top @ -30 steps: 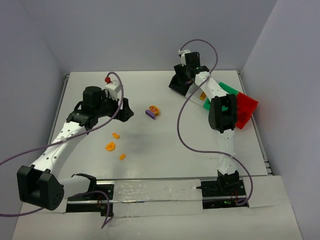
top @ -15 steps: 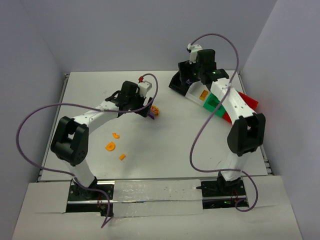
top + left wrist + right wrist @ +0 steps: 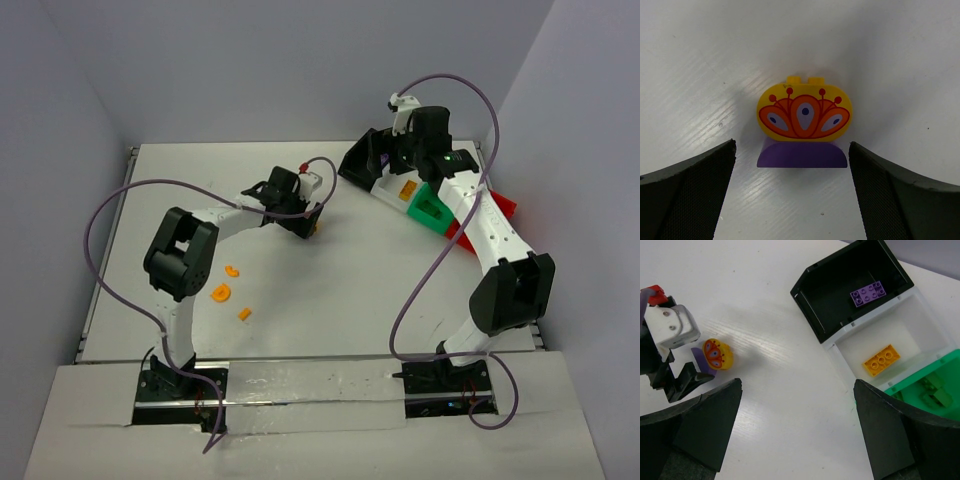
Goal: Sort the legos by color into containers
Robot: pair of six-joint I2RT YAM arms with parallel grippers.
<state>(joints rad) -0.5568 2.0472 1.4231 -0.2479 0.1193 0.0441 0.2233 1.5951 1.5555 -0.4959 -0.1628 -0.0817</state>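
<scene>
A yellow oval lego (image 3: 804,116), printed with an orange, red and blue fan, stands on the white tabletop (image 3: 890,50) with a low purple lego (image 3: 802,156) at its foot, left of the black bin (image 3: 825,315). The left claw (image 3: 791,150) is spread wide on either side of them, touching neither. The right claw (image 3: 797,390) hangs spread by the black bin, which holds a purple brick (image 3: 868,293).

The top external camera sits above and behind the arm bases (image 3: 180,385) and faces down over the whole desk (image 3: 330,290). The left wrist camera looks down from very near, between its pincer fingers (image 3: 690,195), at the yellow piece (image 3: 804,114). The right wrist camera looks down from higher, near the desk's far right corner. It shares that piece and the containers (image 3: 812,305) with the top view.
</scene>
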